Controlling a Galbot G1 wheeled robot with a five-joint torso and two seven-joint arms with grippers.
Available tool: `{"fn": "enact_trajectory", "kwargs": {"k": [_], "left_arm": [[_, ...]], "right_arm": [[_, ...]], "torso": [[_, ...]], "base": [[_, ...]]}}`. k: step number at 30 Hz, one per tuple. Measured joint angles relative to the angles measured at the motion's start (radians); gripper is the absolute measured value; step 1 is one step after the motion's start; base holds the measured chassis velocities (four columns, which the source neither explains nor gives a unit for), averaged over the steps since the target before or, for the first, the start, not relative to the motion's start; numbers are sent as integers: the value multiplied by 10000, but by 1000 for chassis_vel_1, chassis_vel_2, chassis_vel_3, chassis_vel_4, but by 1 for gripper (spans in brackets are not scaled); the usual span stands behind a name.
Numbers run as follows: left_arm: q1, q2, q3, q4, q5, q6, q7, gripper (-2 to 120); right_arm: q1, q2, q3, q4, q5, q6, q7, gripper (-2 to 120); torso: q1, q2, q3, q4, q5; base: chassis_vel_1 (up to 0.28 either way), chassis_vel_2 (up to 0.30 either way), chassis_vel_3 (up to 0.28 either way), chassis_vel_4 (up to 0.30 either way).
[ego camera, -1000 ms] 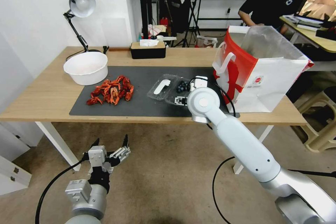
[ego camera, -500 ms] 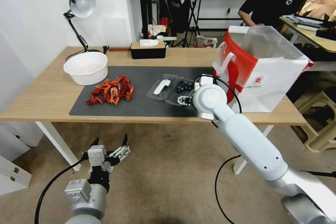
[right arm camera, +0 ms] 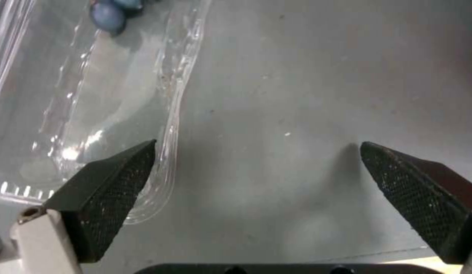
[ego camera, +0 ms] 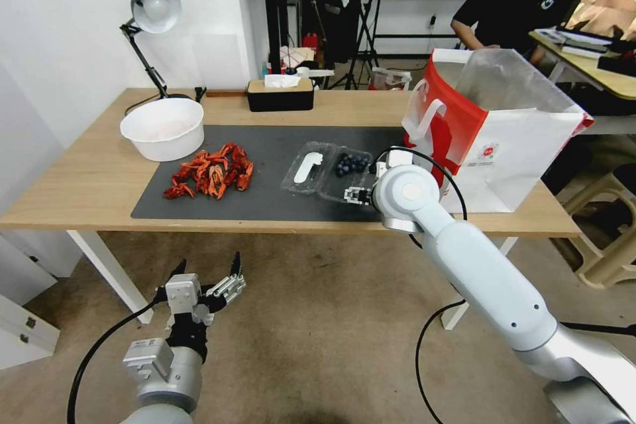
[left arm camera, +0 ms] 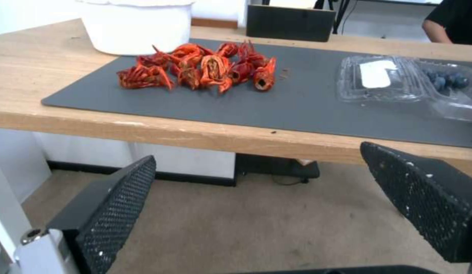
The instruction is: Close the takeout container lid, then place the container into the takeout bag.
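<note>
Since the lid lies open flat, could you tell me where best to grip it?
Probably the lid's free long edge, on the crayfish side: it lies inside-up on the mat, hinged to the blueberry half, so that thin rim alone can swing over.

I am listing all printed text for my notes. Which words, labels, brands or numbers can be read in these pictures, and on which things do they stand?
None can be read.
lid: white label, no legible print.
takeout bag: small round red logo, lettering too small.
</note>
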Motion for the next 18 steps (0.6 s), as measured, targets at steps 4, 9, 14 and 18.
{"fn": "enact_trajectory", "kwargs": {"k": [4,9,14,18], "left_arm": [[-31,11,19,29,8,-15,-3,100],[-46,5,92,91,46,-27,-12,100],[-54,5,145,139,70,-43,-24,100],[-66,4,204,163,83,-62,-30,100]], "right_arm": [[18,-130,74,45,33,3,8,100],[-17,-356,210,102,-25,4,-58,100],[-73,-424,314,71,-123,4,-126,100],[-161,-450,445,6,-268,3,-201,100]], "torso": [[0,0,0,0,1],[0,0,0,0,0],[0,0,0,0,0],[0,-2,0,0,0]], "base": [[0,0,0,0],[0,0,0,0],[0,0,0,0],[0,0,0,0]]}}
